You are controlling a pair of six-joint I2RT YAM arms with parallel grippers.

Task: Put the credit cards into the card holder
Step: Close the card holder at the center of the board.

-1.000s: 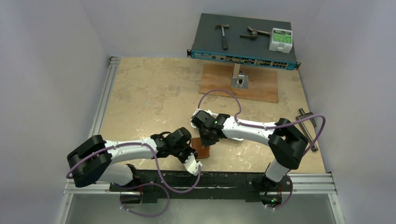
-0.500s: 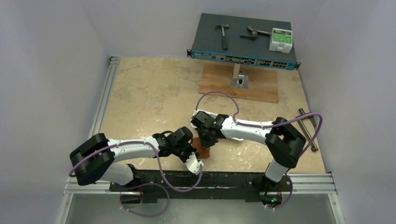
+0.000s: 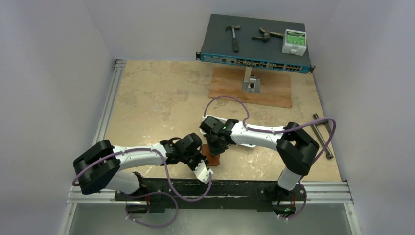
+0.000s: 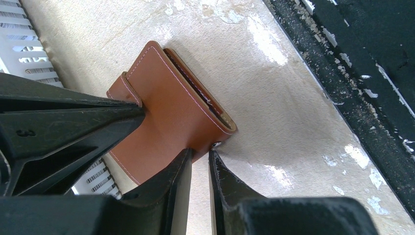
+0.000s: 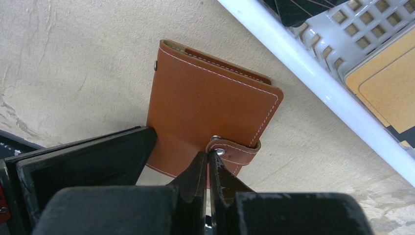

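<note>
From right wrist only, orange credit cards (image 5: 386, 81)

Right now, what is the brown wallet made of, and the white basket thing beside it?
The card holder looks like smooth brown leather, or a fake one: fine grain, pale stitching along the edges, a metal snap. The white tray looks like hard matte plastic, moulded with square holes.

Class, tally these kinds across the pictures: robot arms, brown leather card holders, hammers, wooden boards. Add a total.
Robot arms: 2 (left arm, right arm)
Card holder: 1
Hammers: 2
Wooden board: 1
Total: 6
</note>
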